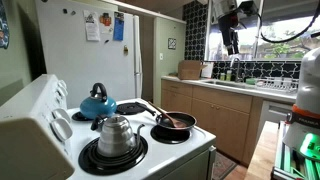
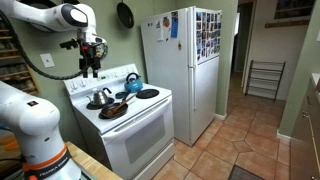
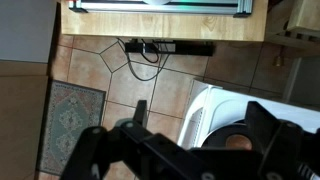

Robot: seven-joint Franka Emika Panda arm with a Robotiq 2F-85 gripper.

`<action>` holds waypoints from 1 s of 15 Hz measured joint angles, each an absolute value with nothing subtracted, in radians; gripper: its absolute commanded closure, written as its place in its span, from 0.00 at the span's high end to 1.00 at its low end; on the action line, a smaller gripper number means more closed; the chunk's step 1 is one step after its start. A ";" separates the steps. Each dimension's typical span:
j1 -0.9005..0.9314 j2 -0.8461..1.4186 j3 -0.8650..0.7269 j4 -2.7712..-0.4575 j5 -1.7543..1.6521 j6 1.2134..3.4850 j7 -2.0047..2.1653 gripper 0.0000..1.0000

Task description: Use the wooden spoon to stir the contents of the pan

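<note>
The black pan (image 1: 178,128) sits on the stove's front burner, also seen in an exterior view (image 2: 113,111). The spoon's reddish-brown bowl lies inside it. The wooden spoon (image 1: 163,116) rests with its bowl in the pan and its handle slanting out over the rim. My gripper (image 1: 230,46) hangs high above the stove (image 2: 92,68), open and holding nothing. In the wrist view the gripper (image 3: 199,117) looks straight down. The pan (image 3: 218,137) and the spoon's bowl show far below, partly hidden behind one dark finger (image 3: 266,118).
A blue kettle (image 1: 97,102) and a steel kettle (image 1: 117,135) stand on the white stove (image 1: 150,160). A white fridge (image 2: 185,60) stands beside it. Wooden cabinets with a counter (image 1: 225,100) run along the far wall. A rug (image 3: 70,125) lies on the tiled floor.
</note>
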State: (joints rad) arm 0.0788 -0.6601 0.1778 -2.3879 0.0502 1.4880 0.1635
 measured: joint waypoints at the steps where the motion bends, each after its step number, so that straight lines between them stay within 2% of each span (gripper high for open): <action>1: 0.079 -0.660 0.178 -2.388 0.050 1.488 0.164 1.00; 15: 0.079 -0.641 0.178 -2.373 0.052 1.506 0.164 1.00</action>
